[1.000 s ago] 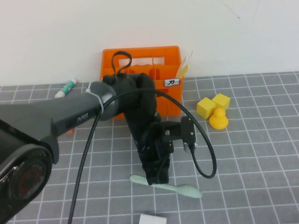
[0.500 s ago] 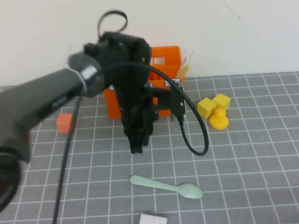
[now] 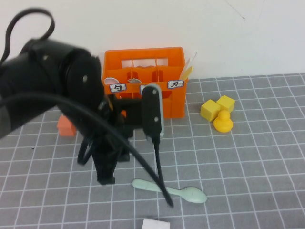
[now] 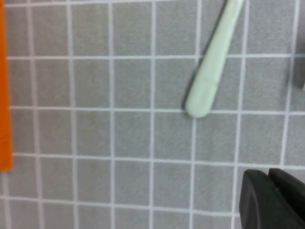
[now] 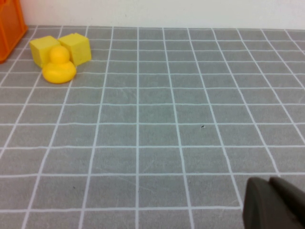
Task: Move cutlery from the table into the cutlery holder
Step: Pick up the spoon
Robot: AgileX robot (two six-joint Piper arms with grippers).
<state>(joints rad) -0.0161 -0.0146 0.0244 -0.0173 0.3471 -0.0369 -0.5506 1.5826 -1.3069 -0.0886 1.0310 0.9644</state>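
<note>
A: Left arm pose?
B: Bent down steeply; left end effector (image 3: pixel 106 177) points at the grey gridded counter (image 3: pixel 257 162), fingers pressed together, holding nothing, just left of the mint-green plastic spoon (image 3: pixel 169 190).
A: Spoon?
B: Flat on the counter, near side, well apart from the bright orange plastic cutlery holder (image 3: pixel 176 102) at the far edge.
A: Right end effector (image 5: pixel 275 204)?
B: Low over bare counter on the right; shut, holding nothing.

Mint-green spoon (image 3: pixel 169 190) lies flat on grey grid table (image 3: pixel 267 162), near front edge, bowl end twd robot's right, nothing touching it. Orange cutlery holder (image 3: pixel 175 102) stands upright at back w/ three white labels on front.
</note>
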